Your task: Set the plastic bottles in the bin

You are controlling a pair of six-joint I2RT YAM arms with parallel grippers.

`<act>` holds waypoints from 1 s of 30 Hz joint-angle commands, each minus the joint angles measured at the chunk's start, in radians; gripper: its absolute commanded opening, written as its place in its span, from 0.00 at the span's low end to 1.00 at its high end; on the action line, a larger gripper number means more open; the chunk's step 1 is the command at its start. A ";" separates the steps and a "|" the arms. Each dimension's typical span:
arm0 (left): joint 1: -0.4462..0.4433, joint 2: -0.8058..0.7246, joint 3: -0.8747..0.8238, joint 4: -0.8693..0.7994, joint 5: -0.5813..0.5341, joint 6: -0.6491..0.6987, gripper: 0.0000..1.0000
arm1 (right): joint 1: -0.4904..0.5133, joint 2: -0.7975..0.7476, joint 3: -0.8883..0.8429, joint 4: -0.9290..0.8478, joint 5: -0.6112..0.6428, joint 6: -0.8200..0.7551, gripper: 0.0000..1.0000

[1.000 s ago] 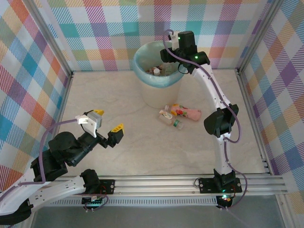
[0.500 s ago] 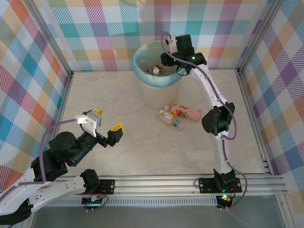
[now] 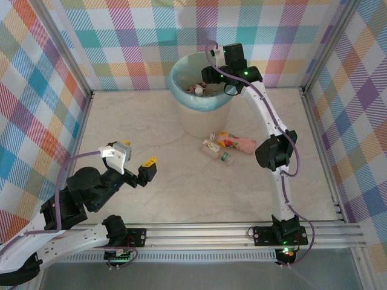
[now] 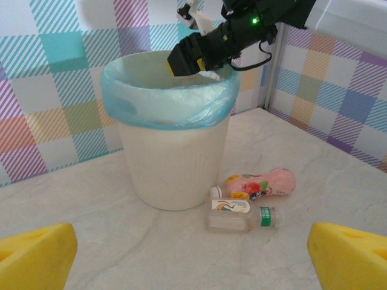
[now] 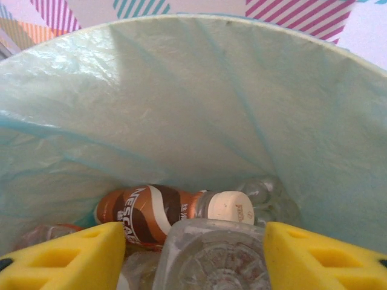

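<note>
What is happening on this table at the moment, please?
The right gripper is over the bin, a clear bottle between its fingers; whether it grips it is unclear. A brown bottle and others lie inside. Two bottles lie on the table beside the bin. The left gripper hovers open and empty.

table (image 3: 181,193): pale marble; walls (image 3: 36,90): pastel plaid; rail (image 3: 205,232): metal

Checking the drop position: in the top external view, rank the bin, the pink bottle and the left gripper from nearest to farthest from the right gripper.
1. bin: far centre; the right gripper hangs over its mouth.
2. pink bottle: lying right of the bin's base.
3. left gripper: near left, well clear of both.
</note>
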 commanded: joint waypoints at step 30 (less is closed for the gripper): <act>0.075 0.676 0.112 0.072 -0.072 -0.464 0.99 | 0.006 -1.089 -1.532 0.292 -0.081 0.075 0.68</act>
